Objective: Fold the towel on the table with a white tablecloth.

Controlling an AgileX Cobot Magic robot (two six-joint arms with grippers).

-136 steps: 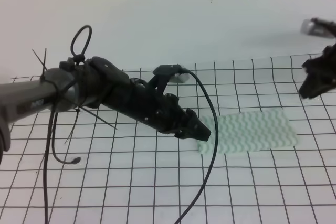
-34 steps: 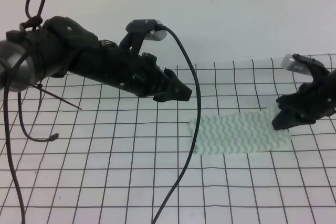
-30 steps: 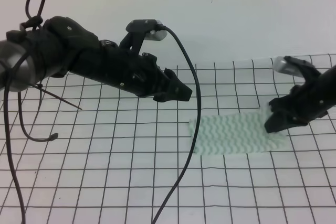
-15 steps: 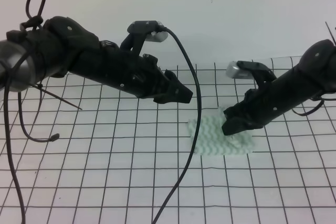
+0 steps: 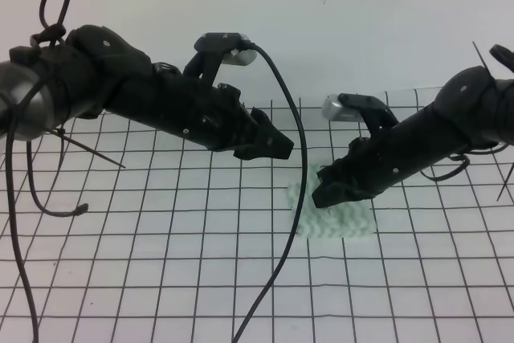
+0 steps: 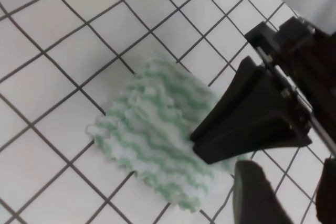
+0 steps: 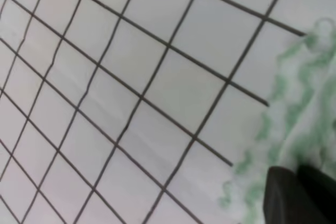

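The mint-green and white wavy-striped towel [image 5: 341, 222] lies folded over itself on the white tablecloth [image 5: 161, 279] with its black grid, which covers the table. My right gripper [image 5: 323, 195] is shut on the towel's edge and holds it low over the towel's left part. In the right wrist view its fingers [image 7: 283, 195] pinch the towel [image 7: 294, 124]. My left gripper [image 5: 279, 149] hovers open and empty above and to the left of the towel. The left wrist view shows the towel [image 6: 152, 129], the right gripper [image 6: 210, 142] on it and my left gripper [image 6: 291, 198].
A black cable [image 5: 283, 263] hangs from the left arm and crosses in front of the towel's left edge. A plain white wall [image 5: 361, 22] stands behind the table. The right arm [image 5: 450, 126] stretches in from the right edge.
My right gripper has carried the towel's right edge leftward, so the towel went from a long strip to a short folded patch. The left arm has barely moved in the last second.
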